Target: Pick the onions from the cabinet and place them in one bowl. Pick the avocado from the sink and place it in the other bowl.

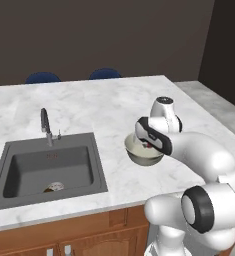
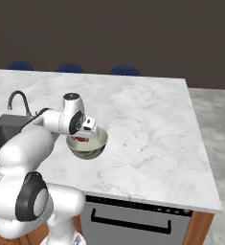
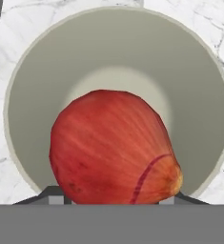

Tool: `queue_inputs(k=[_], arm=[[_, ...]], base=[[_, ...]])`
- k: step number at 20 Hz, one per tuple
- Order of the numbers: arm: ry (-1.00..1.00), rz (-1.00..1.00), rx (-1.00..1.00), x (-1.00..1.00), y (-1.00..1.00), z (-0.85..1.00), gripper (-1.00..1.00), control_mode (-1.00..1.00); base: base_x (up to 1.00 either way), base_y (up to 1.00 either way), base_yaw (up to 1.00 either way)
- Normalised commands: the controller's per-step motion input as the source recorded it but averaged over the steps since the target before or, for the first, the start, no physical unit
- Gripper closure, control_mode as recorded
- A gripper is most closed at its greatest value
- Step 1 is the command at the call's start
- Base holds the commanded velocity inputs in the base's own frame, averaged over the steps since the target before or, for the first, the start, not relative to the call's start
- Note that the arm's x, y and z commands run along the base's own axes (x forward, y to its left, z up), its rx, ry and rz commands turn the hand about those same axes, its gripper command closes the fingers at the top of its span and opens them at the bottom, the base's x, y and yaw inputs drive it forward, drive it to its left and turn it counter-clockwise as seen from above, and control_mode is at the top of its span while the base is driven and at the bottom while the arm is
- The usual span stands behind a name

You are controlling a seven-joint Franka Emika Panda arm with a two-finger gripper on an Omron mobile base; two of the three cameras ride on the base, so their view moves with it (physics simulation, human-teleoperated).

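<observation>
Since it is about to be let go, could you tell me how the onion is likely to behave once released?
The onion looks round and glossy, so it may roll or slip. It hangs over the deep bowl, whose walls should probably contain it.

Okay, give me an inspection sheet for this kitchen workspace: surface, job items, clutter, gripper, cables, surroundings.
Surface: white marble counter with a dark grey sink and faucet set in it.
Job's things: a red onion held over a bowl, inside its rim in the hand view; the bowl stands on the counter right of the sink. A small round thing lies on the sink floor, too small to identify.
Clutter: nothing seen.
Gripper: gripper shut on the onion, lowered over the bowl.
Cables: nothing seen.
Surroundings: blue chairs beyond the counter, dark wall behind, wooden cabinet fronts below the counter.
</observation>
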Motion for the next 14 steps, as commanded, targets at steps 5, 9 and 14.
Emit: queue_inputs(k=[5,9,14], arm=[[0.00,0.00,0.00,0.09,0.00,-0.20,1.00,-1.00],[0.00,0.00,0.00,0.08,0.00,-0.06,1.00,-1.00],[0.00,0.00,0.00,0.05,0.00,-0.05,-1.00,-1.00]], base=[[0.00,0.00,0.00],[0.00,0.00,0.00],[0.00,0.00,0.00]])
